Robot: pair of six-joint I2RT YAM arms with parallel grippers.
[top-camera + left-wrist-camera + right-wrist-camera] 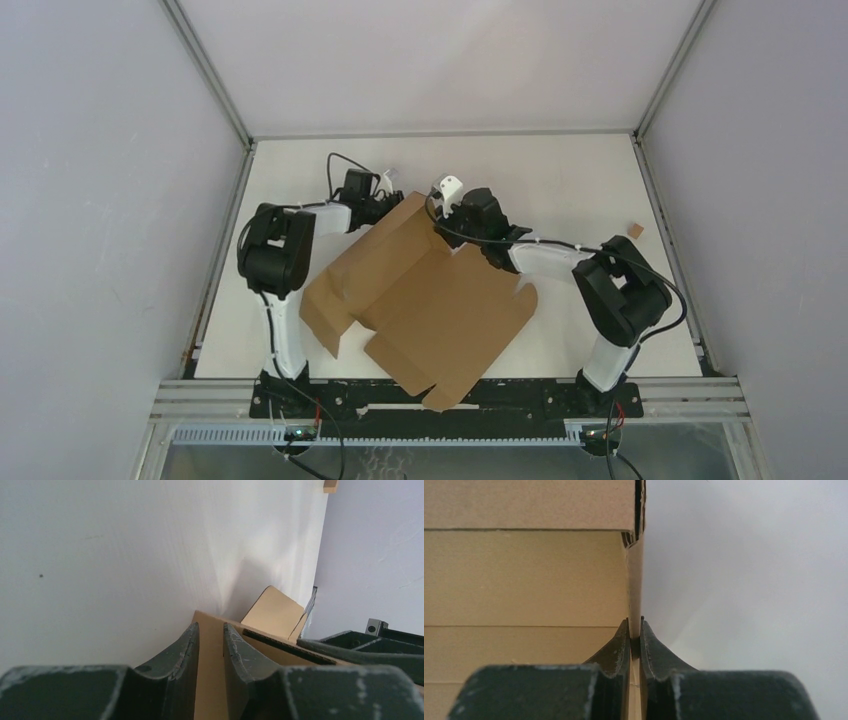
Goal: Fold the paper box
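The paper box (430,300) is a large brown cardboard mailer lying part-folded across the table's middle, with its far-left panel raised. My left gripper (392,205) is at the box's far corner. In the left wrist view the gripper (210,630) has a cardboard panel (210,680) filling the gap between its fingers, and a rounded flap (275,612) shows beyond. My right gripper (447,228) is at the far edge just to the right. In the right wrist view the gripper (635,627) is shut on a thin upright cardboard wall (636,580), with box panels (524,575) to the left.
A tiny brown cardboard scrap (634,230) lies on the white table (560,180) at the far right; it also shows in the left wrist view (330,485). Grey walls enclose the table on three sides. The box's near corner overhangs the front rail (450,395).
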